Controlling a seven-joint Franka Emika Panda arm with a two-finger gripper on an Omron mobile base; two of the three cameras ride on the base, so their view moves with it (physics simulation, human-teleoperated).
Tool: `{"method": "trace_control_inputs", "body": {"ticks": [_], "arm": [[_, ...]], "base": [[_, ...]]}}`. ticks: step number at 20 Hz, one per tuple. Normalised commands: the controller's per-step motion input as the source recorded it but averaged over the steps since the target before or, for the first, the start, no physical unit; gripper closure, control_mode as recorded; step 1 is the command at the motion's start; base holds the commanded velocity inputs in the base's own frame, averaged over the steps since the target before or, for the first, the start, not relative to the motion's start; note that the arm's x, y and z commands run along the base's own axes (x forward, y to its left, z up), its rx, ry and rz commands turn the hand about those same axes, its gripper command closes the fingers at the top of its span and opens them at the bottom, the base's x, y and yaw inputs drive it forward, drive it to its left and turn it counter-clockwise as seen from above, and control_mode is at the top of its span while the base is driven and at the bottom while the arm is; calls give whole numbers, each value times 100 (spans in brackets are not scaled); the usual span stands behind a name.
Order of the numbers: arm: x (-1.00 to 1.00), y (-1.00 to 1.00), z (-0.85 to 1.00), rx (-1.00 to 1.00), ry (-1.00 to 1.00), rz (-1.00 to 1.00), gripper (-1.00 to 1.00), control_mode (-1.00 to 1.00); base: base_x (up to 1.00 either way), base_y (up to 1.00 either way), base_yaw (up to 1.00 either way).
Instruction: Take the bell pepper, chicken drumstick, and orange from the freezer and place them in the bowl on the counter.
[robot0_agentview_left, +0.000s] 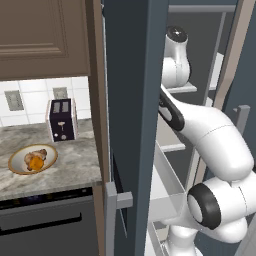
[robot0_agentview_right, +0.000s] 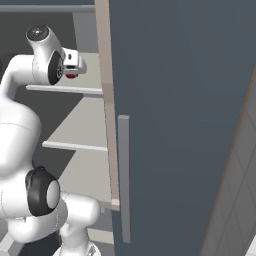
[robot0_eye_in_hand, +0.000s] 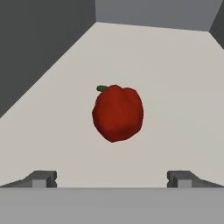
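There, wide-spread claw faces bell pepper mid-shelf, clear of walls.

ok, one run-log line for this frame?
gripper: open, short of pepper | glossy red bell pepper: on pale freezer shelf | beige bowl: drumstick, orange inside

pepper on freezer shelf, two foods in bowl
red pepper lies alone on a pale freezer shelf; drumstick and orange sit in the beige bowl on the counter.
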Motion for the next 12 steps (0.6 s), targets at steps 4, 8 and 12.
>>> {"method": "trace_control_inputs", "body": {"ticks": [4,8,12], "arm": [[16,0,0,0,0,0,-100,-100],[15,0,0,0,0,0,-100,-100],[16,2,-1,0,0,0,-100,-100]], "base": [[0,0,0],[0,0,0],[0,0,0]]}}
